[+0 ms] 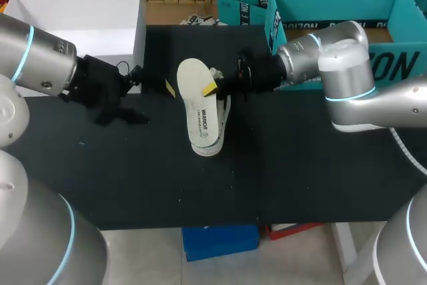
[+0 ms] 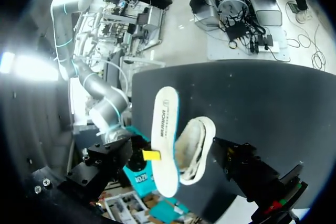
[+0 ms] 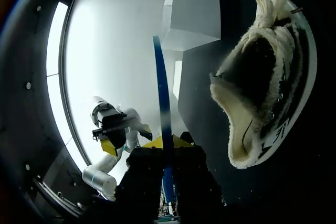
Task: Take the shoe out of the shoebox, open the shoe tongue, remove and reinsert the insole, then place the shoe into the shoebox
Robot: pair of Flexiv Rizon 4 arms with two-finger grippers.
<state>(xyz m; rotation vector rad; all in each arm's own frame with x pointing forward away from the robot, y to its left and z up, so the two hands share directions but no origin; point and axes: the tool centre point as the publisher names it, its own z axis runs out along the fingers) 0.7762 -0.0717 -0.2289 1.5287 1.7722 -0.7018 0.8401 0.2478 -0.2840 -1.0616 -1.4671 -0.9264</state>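
Now, right arm: comes in level from the right; right gripper (image 1: 213, 89) pinches the insole (image 1: 195, 101) from both sides.
Left gripper (image 1: 143, 95): beside insole; open, empty.
Shoe (image 1: 208, 145): under insole, on table (image 1: 300, 165).

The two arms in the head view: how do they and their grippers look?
Both the left arm and the right arm are thick, rounded silver-grey tubes with thin light-blue rings at the joints. The right gripper has black fingers with yellow tips; the left gripper is black, with a thin black cable looped beside it.
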